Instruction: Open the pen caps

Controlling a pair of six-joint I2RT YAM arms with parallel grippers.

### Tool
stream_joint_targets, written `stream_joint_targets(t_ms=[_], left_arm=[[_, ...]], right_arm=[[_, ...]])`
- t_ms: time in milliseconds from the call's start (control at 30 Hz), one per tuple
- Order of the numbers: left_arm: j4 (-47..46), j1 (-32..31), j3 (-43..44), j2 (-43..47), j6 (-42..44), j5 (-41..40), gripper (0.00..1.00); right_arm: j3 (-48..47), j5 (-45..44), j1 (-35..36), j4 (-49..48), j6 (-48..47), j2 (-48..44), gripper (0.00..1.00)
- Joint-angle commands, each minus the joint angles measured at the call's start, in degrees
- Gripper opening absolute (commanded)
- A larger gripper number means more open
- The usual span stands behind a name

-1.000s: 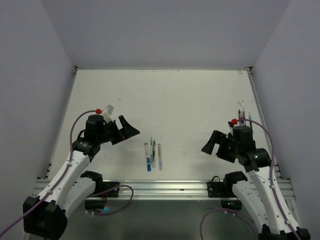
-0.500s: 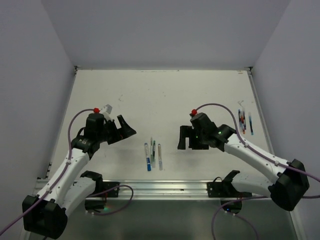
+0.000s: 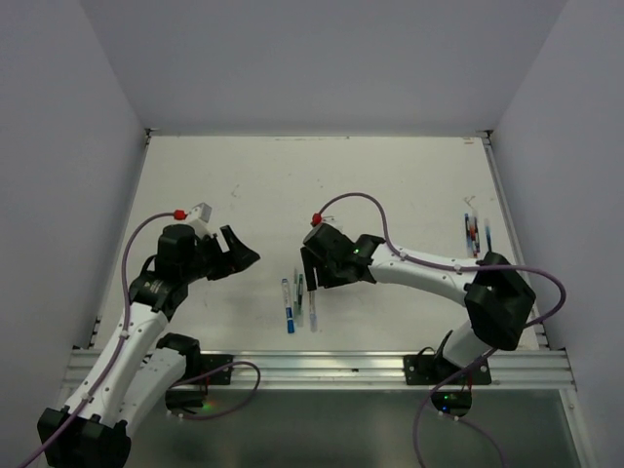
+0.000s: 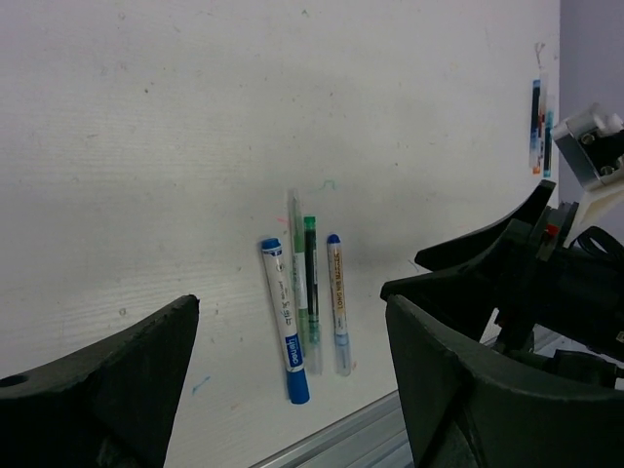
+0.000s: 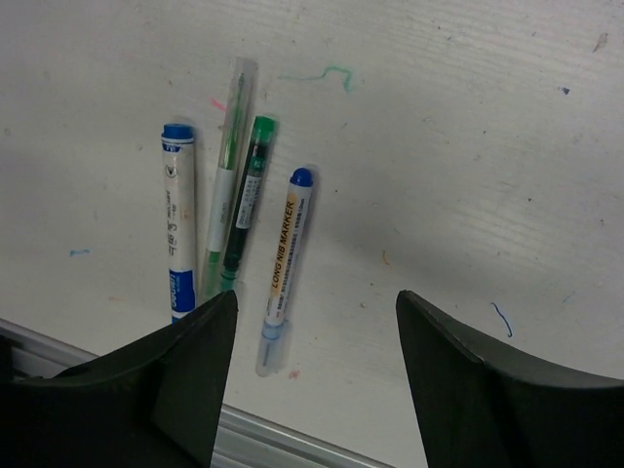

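Hovering right gripper [image 5: 317, 302], fingers spread, just above four pens [image 5: 234, 224] lying side by side at lower-centre table [image 3: 390, 185], pen caps [image 5: 271, 343] on; holding left gripper [image 3: 246, 252] spread, lower left.

Tabletop [image 5: 468, 146]: white, flecked with stray ink, including a green squiggle [image 5: 327, 74], a blue stroke [image 5: 500, 318] and a pink dash.
White pen [image 5: 176, 219]: blue at both ends, dark print.
Clear pen [image 5: 229, 146]: green tint, white band.
Green pen [image 5: 250, 185]: black core.
Marker [image 5: 284, 249]: white, orange label strip, black lettering, blue tip, clear cap [image 5: 268, 346].
Fingers [image 5: 478, 390]: black.
Arms [image 3: 429, 275]: white, black joints.
Cables [image 3: 356, 198]: purple, with a red plug [image 3: 316, 219].
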State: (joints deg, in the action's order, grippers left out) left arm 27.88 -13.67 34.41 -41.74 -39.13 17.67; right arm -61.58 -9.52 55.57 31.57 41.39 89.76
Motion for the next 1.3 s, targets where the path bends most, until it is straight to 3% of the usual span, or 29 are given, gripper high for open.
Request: stream_joint_targets(t_ms=[0, 167, 600, 833, 933, 1067, 1100, 1267], left_arm=[[1.5, -0.1, 2.2, 0.6, 2.0, 0.1, 0.8], [2.1, 0.0, 2.1, 1.0, 2.1, -0.1, 0.8], [2.7, 0.0, 2.1, 1.4, 2.4, 0.0, 0.8], [2.9, 0.0, 2.2, 1.6, 2.4, 0.1, 0.8], [2.8, 0.0, 2.2, 1.0, 2.5, 0.5, 0.8], [0.5, 0.0, 1.7, 0.3, 3.5, 4.8, 0.82], [-0.8, -0.1, 1.3, 0.0, 3.6, 5.9, 0.83], [-7.5, -0.8, -0.7, -2.0, 2.3, 12.2, 0.84]], right_arm=[[-3.2, -4.9, 1.4, -2.0, 1.9, 3.7, 0.68], [-3.4, -5.7, 3.4, -3.6, 3.0, 7.9, 0.54], [-4.4, -6.2, 5.3, -4.7, 4.1, 13.7, 0.44], [-4.1, -7.9, 6.7, -4.2, 4.9, 16.7, 0.21], [-3.2, -8.7, 6.9, -4.0, 5.5, 16.6, 0.11], [-0.7, -10.1, 6.9, -4.9, 6.4, 14.6, 0.06], [-0.2, -10.3, 6.9, -4.9, 6.4, 13.6, 0.0], [3.3, -11.1, 6.7, -5.8, 6.9, 8.5, 0.0]])
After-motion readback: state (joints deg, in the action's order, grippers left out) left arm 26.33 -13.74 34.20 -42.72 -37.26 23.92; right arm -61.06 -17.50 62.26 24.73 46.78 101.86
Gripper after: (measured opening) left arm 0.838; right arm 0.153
